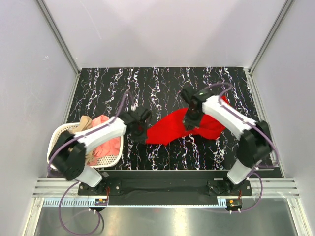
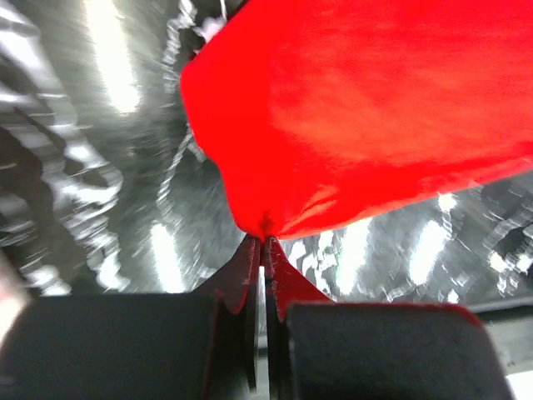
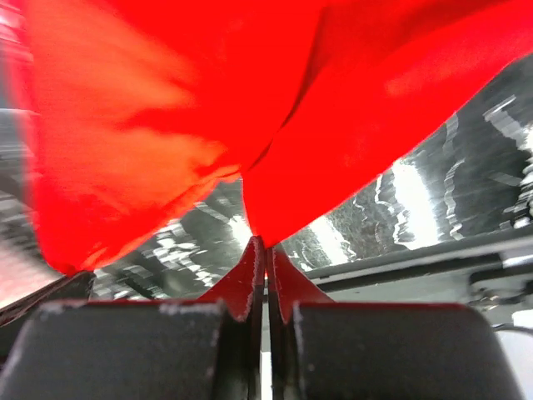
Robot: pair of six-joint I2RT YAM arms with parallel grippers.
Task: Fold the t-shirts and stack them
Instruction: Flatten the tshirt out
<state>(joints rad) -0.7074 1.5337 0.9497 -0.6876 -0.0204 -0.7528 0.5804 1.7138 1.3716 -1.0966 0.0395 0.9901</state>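
Red shirt (image 1: 172,130) stretched out, left gripper (image 2: 263,243) clenched on its left end, right gripper (image 3: 265,243) clamped on its right part, basket (image 1: 53,145) near left.

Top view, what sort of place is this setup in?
Probably a lab test cell: plain white walls, a black marbled table, and a white laundry basket of shirts.

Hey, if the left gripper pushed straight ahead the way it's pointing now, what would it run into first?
The red t-shirt: the left gripper is shut on its edge, with cloth spreading directly ahead.
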